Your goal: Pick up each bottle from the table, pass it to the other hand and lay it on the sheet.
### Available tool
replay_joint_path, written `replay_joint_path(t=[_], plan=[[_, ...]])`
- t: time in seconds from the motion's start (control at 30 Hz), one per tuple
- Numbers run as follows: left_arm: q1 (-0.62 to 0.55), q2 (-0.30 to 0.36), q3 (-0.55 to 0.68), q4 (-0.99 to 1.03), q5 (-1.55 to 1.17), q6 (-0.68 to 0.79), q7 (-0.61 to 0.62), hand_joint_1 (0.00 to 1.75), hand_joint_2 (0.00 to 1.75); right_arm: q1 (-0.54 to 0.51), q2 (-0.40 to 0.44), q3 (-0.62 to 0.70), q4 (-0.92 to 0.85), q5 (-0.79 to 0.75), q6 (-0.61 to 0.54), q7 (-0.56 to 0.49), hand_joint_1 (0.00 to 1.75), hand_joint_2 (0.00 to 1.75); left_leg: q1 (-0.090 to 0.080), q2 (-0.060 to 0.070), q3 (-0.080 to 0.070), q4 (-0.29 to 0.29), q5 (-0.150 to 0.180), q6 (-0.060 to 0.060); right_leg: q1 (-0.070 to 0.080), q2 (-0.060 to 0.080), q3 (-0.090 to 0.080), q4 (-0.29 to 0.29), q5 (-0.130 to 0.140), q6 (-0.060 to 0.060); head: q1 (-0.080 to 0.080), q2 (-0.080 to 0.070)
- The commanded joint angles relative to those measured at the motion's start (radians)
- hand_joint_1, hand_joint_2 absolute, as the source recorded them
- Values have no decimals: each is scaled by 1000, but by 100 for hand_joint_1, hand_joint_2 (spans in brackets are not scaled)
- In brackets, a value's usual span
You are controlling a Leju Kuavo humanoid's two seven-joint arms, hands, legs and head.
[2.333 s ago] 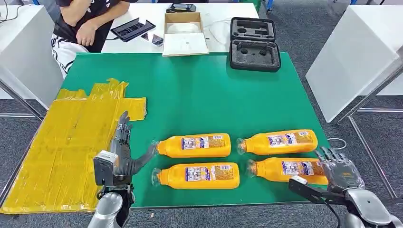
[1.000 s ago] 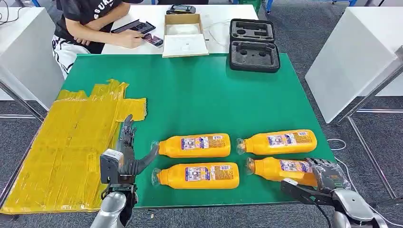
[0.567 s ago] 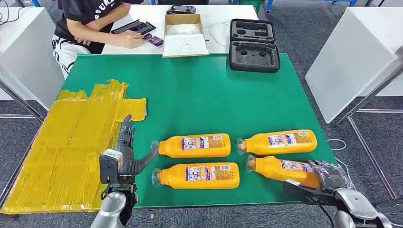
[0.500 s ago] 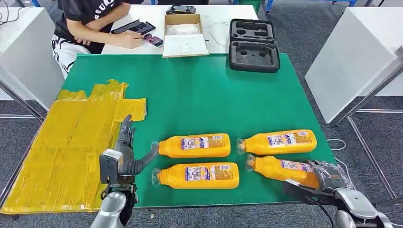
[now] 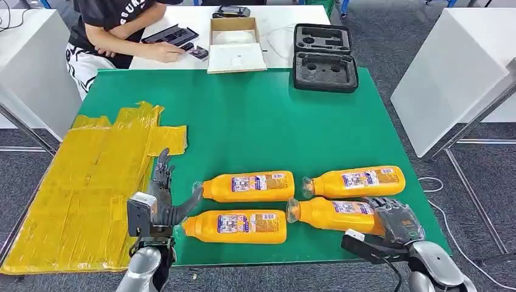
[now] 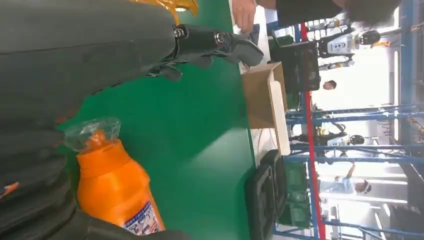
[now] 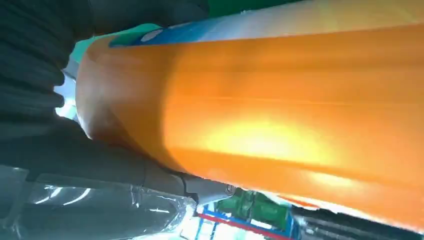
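Fingers of my right hand [image 5: 397,220] wrap the base of one orange bottle [image 5: 331,214], clear-wrapped cap at nine o'clock, blue-and-white label up, lying low over the green table [image 5: 261,121]. My left hand [image 5: 162,196] has fingers spread, holding nothing, beside the yellow sheet [image 5: 79,182].

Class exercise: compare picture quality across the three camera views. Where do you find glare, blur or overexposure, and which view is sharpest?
Head view: evenly lit and sharpest, labels visible on the four bottles, soft sheen on the yellow sheet. Left wrist view: bottle fairly clear, the left hand dark and soft up close, bright background washed out. Right wrist view: the held bottle is very close, blurred, with a broad glare patch on its orange side.
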Motion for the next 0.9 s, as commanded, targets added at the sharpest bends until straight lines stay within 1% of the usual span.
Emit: replay_joint_path(t=[0.03, 0.07, 0.13, 0.17, 0.2, 0.23, 0.27, 0.37, 0.43, 0.47, 0.5, 0.57, 0.63, 0.67, 0.7, 0.77, 0.8, 0.83, 0.87, 0.9], plan=[[-13, 9, 8, 22, 0, 1, 2, 0, 175, -26, 67, 5, -11, -1, -6, -6, 175, 175, 1, 3, 2, 0, -2, -3, 1, 1, 3, -1, -1, -1, 0, 0], [-15, 7, 12, 25, -4, 0, 1, 0, 175, -24, 98, -17, -21, -35, -54, -60, 175, 175, 1, 4, 5, 1, -4, -4, 1, 2, 5, -1, -2, -1, 0, 0], [-17, 2, 15, 29, -11, 3, 0, 0, 175, -18, 143, -32, -62, -62, -97, -100, 175, 175, 0, 2, 1, 0, -1, -2, 0, 1, 2, -1, -1, -1, 0, 0], [-18, -2, 18, 30, -18, 6, 3, 0, 175, -20, 186, -53, -93, -95, -113, -103, 175, 175, 2, 4, 6, 2, -5, -5, 2, 1, 8, 0, -4, -2, 0, 0], [-16, -5, 20, 29, -23, 9, 5, 0, 175, -25, 202, -58, -108, -96, -135, -99, 175, 175, 1, 2, 2, 0, -2, -4, 1, 1, 2, 0, -1, -2, 0, 0], [-13, -8, 21, 27, -28, 12, 7, 0, 175, -32, 221, -66, -115, -100, -159, -92, 175, 175, 0, 2, 0, 0, -2, -3, 0, 1, 1, 0, -1, -1, 1, 0], [-7, -10, 22, 23, -37, 18, 10, 0, 175, -38, 248, -85, -122, -94, -204, -68, 175, 175, 1, 3, 2, 1, -3, -4, 1, 2, 2, 0, -2, -2, 0, 0], [3, -9, 19, 17, -38, 18, 9, 0, 175, -42, 249, -81, -121, -93, -207, -66, 175, 175, 0, 2, 0, 0, -1, -2, 0, 1, 0, -1, -1, -1, 0, 0], [3, -9, 19, 17, -38, 18, 9, 0, 175, -39, 248, -82, -119, -93, -207, -66, 175, 175, 1, 4, 4, 1, -4, -5, 2, 1, 4, 0, -3, -2, 0, 0], [3, -9, 19, 17, -38, 18, 9, 0, 175, -39, 248, -82, -119, -93, -207, -66, 175, 175, 0, 2, 0, 0, -2, -2, 0, 1, 0, 0, -1, -1, 0, 0], [3, -9, 19, 17, -38, 18, 9, 0, 175, -39, 248, -82, -119, -93, -207, -66, 175, 175, 1, 3, 2, 0, -3, -3, 1, 1, 2, -1, -2, -1, 0, 0], [3, -9, 19, 17, -38, 18, 9, 0, 175, -39, 248, -82, -119, -93, -207, -66, 175, 175, 0, 1, -1, 0, -1, -2, 0, 0, 0, 0, -1, -1, 0, 0], [3, -9, 19, 17, -38, 18, 9, 0, 175, -39, 248, -82, -119, -93, -207, -66, 175, 175, 1, 2, 1, 0, -2, -3, 1, 1, 1, 0, -1, -1, 0, 0], [4, -10, 21, 16, -39, 17, 9, 0, 175, -38, 257, -95, -116, -91, -231, -62, 175, 175, 0, 2, -1, 0, -1, -2, 0, 1, 0, 0, -1, -1, 0, 0], [7, -10, 20, 18, -41, 18, 10, 0, 175, -33, 276, -110, -123, -113, -248, -58, 175, 175, 1, 3, 2, 1, -3, -3, 1, 1, 2, 0, -2, -1, 0, 0], [16, -11, 21, 18, -47, 25, 9, 0, 175, -23, 300, -128, -133, -122, -299, -54, 175, 175, 0, 1, -1, 0, -1, -2, 0, 0, 0, -1, -1, -1, 0, 0], [18, -11, 20, 18, -48, 26, 9, 0, 175, -21, 307, -130, -137, -130, -311, -53, 175, 175, 1, 2, 2, 0, -3, -4, 1, 0, 2, -1, -2, -1, 0, 0], [19, -12, 18, 18, -51, 29, 10, 0, 175, -24, 328, -135, -142, -171, -343, -66, 175, 175, 0, 1, 0, 0, -2, -3, 0, 0, 1, 0, -2, -1, 0, 0], [20, -14, 17, 18, -52, 27, 10, 0, 175, -28, 344, -133, -142, -220, -367, -87, 175, 175, 2, 3, 5, 2, -5, -6, 2, 0, 6, 0, -4, -2, 0, 0], [16, -15, 9, 17, -61, 28, 11, 0, 175, -35, 362, -126, -135, -286, -390, -109, 175, 175, 1, 2, 2, 1, -3, -4, 1, 1, 3, 0, -2, -2, 0, 0]])
